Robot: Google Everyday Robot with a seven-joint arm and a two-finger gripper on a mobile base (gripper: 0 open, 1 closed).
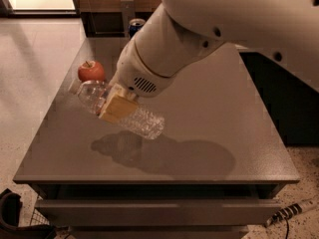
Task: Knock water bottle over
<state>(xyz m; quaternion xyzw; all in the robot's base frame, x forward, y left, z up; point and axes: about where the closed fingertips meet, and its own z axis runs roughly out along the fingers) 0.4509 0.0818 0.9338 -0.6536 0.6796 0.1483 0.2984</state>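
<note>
The water bottle [142,122], clear ribbed plastic, lies almost on its side over the left part of the grey table [229,133]. Its white cap [75,86] points left toward the apple and its base points right and toward me. My gripper [117,106] reaches down from the big white arm and its tan fingers [119,108] are closed across the bottle's middle, hiding most of the label. The bottle's shadow lies on the table just below it.
A red apple [91,71] sits on the table just behind the bottle's cap. A dark blue soda can [135,26] stands at the table's far edge, partly hidden by the arm. A drawer front [149,210] lies below the near edge.
</note>
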